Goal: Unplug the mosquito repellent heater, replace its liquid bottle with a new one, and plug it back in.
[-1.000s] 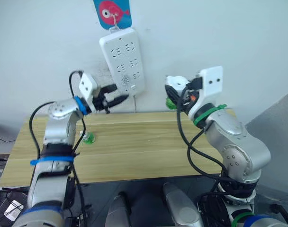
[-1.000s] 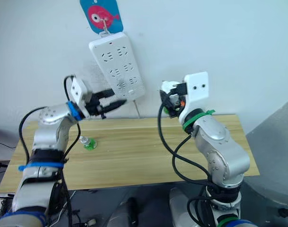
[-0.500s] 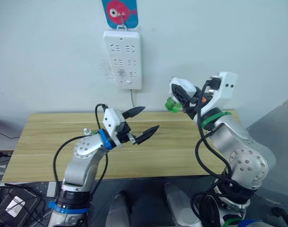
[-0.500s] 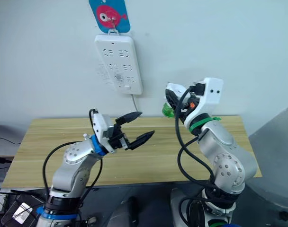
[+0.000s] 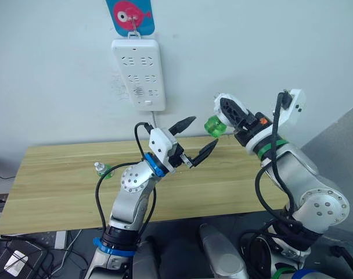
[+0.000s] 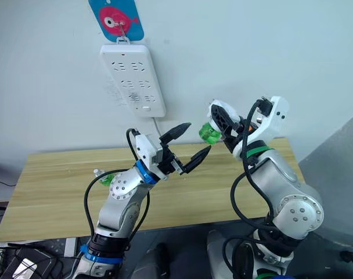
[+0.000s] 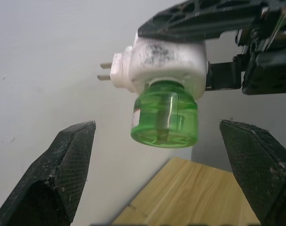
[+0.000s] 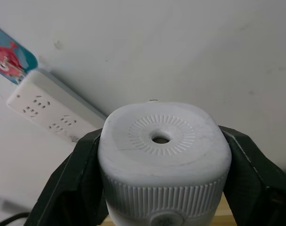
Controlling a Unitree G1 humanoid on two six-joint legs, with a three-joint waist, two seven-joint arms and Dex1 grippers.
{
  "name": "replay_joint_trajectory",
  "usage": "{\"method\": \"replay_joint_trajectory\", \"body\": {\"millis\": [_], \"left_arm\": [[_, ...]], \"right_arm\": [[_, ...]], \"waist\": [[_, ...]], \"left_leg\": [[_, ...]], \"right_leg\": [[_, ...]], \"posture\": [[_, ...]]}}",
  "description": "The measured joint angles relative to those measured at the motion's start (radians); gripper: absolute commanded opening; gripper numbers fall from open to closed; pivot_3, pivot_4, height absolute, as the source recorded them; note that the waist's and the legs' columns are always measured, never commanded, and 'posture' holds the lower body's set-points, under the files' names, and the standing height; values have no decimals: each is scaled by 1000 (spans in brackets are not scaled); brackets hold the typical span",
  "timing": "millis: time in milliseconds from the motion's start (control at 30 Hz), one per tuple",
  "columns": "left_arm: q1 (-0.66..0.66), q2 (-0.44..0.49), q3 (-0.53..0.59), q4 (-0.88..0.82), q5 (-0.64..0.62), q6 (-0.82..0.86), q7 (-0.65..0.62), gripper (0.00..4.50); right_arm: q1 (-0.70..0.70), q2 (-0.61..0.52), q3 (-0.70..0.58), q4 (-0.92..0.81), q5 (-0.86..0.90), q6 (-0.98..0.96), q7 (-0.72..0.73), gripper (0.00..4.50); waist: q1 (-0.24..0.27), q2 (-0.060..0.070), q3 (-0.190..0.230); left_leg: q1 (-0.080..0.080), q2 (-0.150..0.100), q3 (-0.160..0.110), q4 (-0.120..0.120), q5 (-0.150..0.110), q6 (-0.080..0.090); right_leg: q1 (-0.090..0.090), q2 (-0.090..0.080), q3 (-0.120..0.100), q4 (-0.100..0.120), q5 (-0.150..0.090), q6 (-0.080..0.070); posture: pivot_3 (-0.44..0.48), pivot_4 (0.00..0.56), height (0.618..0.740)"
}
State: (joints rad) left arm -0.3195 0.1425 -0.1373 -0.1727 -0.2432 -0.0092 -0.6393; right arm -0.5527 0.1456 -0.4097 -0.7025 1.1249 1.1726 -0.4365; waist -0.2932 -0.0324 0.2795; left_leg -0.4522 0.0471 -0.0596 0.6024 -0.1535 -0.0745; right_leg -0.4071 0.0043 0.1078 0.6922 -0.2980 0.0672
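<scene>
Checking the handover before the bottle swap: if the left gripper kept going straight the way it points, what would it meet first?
Most likely the green bottle hanging under the white heater held by the right gripper. The left gripper, jaws open, points at it, though the remaining gap is unclear.

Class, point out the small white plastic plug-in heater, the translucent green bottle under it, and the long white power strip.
small white plastic plug-in heater (image 7: pixel 169 59), left wrist view, body.
translucent green bottle (image 7: pixel 165 118), left wrist view, side.
long white power strip (image 5: pixel 138 72), left eye view, face.

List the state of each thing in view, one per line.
mosquito repellent heater: unplugged, held in the air, prongs bare.
liquid bottle: attached under the heater.
new bottle: on the table.
right gripper: shut on the heater.
left gripper: open, near the bottle.
power strip: on the wall.
</scene>
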Motion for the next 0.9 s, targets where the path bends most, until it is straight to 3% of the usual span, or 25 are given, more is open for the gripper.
{"method": "replay_joint_trajectory", "body": {"millis": [200, 500, 600, 767, 900], "left_arm": [[-28, -11, -5, 3, -2, 0, 19, 4500], [-1, 11, -3, -28, -28, 5, 17, 4500], [13, 27, -2, -29, -35, 10, 15, 3872], [12, 31, -4, -34, -53, 24, 7, 2238], [11, 29, -5, -34, -53, 24, 4, 2178]], "right_arm": [[40, -3, 82, 30, 168, -111, -125, 2954], [62, -119, 180, 51, 281, -257, -203, 2954], [69, -155, 208, 58, 310, -300, -213, 2954], [72, -206, 249, 66, 337, -359, -220, 2954], [75, -243, 277, 70, 355, -394, -221, 2954]], "waist": [[-9, 0, 0], [-9, 0, 0], [-9, 0, 0], [-9, 0, 0], [-8, 0, 0]], "left_leg": [[-1, 0, 1, -2, 0, 0], [0, 0, 2, -9, 0, 0], [-1, 0, 2, -9, 0, 0], [0, 0, 3, -9, 0, 0], [0, 0, 4, -9, 0, 0]], "right_leg": [[1, 0, 1, -6, 0, 0], [0, 0, 2, -11, 1, 1], [0, 0, 2, -11, 1, 1], [0, 0, 3, -11, 1, 1], [0, 0, 4, -11, 1, 1]], "posture": [[-368, 278, 740], [-356, 272, 740], [-353, 273, 740], [-353, 272, 740], [-354, 273, 740]]}}
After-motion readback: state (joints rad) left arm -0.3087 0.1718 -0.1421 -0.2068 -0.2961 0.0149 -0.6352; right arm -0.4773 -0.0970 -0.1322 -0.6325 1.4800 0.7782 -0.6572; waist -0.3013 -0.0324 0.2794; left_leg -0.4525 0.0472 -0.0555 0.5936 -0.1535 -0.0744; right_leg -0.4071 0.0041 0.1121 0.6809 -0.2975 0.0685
